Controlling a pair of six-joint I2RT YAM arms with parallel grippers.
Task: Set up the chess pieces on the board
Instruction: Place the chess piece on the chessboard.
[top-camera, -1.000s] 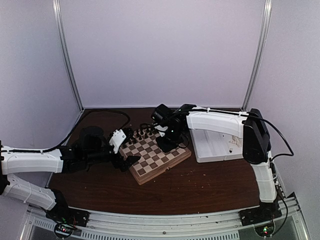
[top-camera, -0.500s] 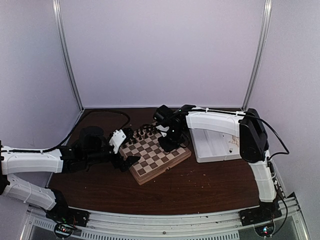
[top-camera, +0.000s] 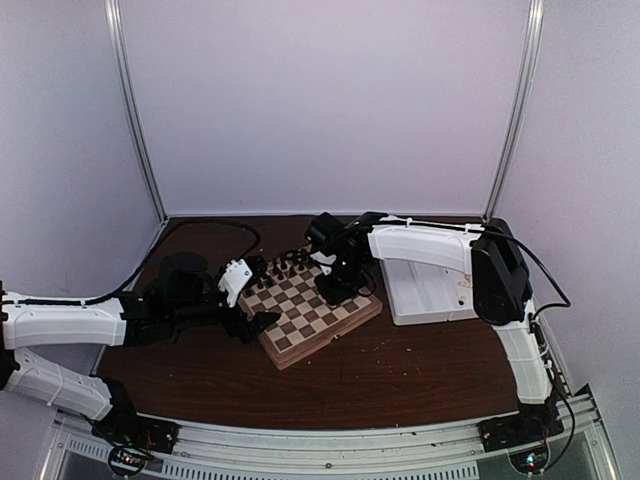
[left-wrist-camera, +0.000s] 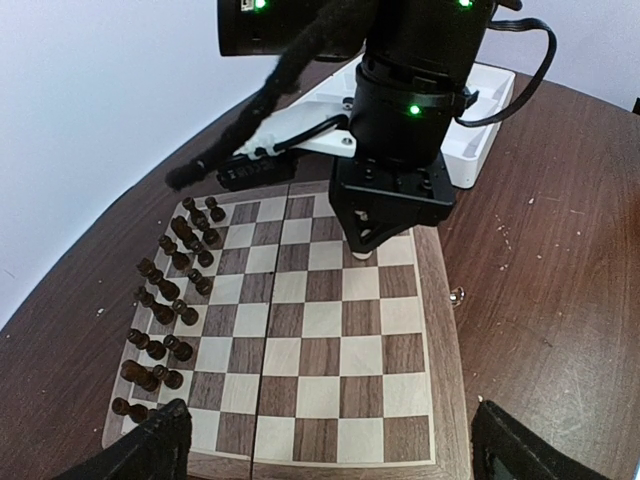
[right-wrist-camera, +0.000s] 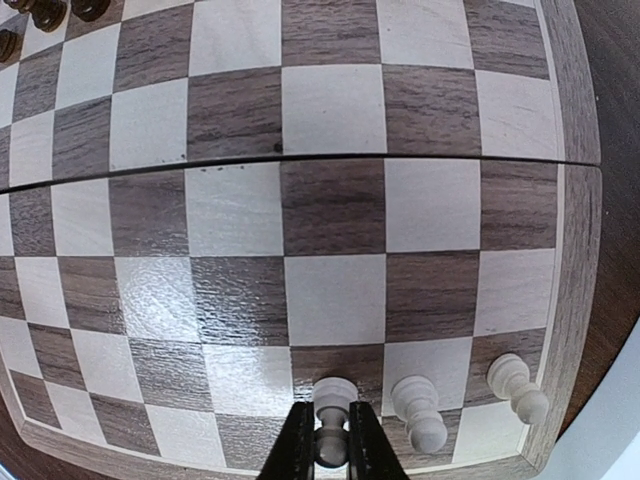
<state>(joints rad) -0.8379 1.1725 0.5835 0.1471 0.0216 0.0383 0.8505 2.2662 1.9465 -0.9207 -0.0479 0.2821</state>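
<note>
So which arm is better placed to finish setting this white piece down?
Right. The right gripper is shut on a cream piece in the second row from the board's edge, beside two others; the left gripper hangs open by the dark pieces.

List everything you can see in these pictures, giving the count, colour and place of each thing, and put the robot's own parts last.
board: one, light and dark brown checks, mid-table.
dark chess pieces: many, brown-black, in two rows along one board edge.
cream chess pieces: three seen, cream-white, in the second row from the edge, by a board corner; one stands between the right gripper's fingers.
white tray: one, white, right of the board.
table: one, dark brown.
right gripper: black, shut on a cream piece.
left gripper: black, open, at the board's near-left side.
</note>
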